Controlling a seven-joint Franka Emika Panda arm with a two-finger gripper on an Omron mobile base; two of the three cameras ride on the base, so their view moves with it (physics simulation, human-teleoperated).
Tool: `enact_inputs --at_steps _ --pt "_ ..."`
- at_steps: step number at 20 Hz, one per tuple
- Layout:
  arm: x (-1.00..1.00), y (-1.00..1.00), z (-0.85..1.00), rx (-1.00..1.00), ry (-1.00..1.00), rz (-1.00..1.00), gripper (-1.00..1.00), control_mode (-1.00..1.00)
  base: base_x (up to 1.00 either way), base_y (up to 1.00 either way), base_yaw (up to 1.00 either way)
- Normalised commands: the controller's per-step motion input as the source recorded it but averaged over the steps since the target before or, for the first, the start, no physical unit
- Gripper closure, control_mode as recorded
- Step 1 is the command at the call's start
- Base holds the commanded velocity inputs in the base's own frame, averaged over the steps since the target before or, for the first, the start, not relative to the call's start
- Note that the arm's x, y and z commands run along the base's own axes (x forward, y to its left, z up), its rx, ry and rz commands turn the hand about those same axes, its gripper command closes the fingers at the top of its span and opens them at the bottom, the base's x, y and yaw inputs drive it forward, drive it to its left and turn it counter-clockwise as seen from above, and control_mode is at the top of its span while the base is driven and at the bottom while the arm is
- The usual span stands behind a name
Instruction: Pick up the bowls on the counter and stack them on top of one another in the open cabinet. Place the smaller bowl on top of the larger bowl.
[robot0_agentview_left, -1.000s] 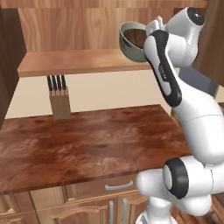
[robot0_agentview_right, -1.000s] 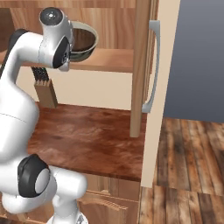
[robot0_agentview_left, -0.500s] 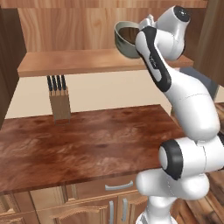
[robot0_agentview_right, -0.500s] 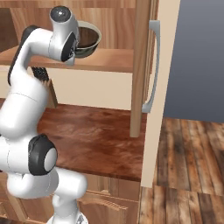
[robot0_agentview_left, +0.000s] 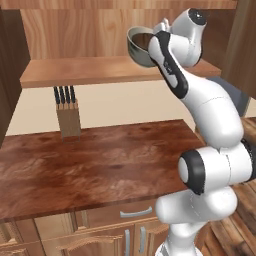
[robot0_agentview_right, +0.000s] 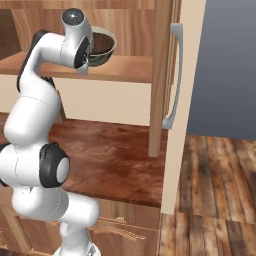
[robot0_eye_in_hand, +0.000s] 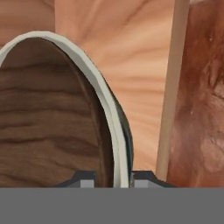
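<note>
I have the open cabinet (robot0_agentview_left: 100, 70) ahead above the worktop (robot0_agentview_left: 100, 155), and my claw (robot0_eye_in_hand: 113, 178) pinches the larger bowl's (robot0_agentview_right: 102, 47) rim, smaller bowl (robot0_eye_in_hand: 48, 113) nested inside, held over the shelf, which I judge needs lowering next.

I find the lighting even and diffuse across all three views, with no single source evident. The counter (robot0_agentview_left: 100, 165) carries a faint pale sheen but no hard glare. Soft shade sits under the cabinet shelf (robot0_agentview_left: 90, 70). Rendering is sharp, without motion blur or edge distortion. The hand view's wood textures look coarse and smeared up close.
</note>
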Motion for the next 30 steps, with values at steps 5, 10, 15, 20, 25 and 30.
enact_inputs --at_steps 5,10,15,20,25,30 --pt "0.18 0.02 -0.01 -0.01 0.01 -0.02 -1.0 -1.0 0.0 0.0 0.0" --pt "0.01 0.0 0.29 0.0 0.09 -0.04 -1.0 -1.0 0.0 0.0 0.0" --pt "-0.29 -0.12 0.45 0.0 0.19 0.0 -1.0 -1.0 0.0 0.0 0.0" --pt "-0.67 -0.24 0.21 0.0 0.24 0.0 -1.0 -1.0 0.0 0.0 0.0" --pt "-0.91 -0.19 -0.04 -0.07 0.24 0.0 -1.0 -1.0 0.0 0.0 0.0" --pt "-0.87 -0.12 -0.18 -0.1 0.26 0.05 -1.0 -1.0 0.0 0.0 0.0"
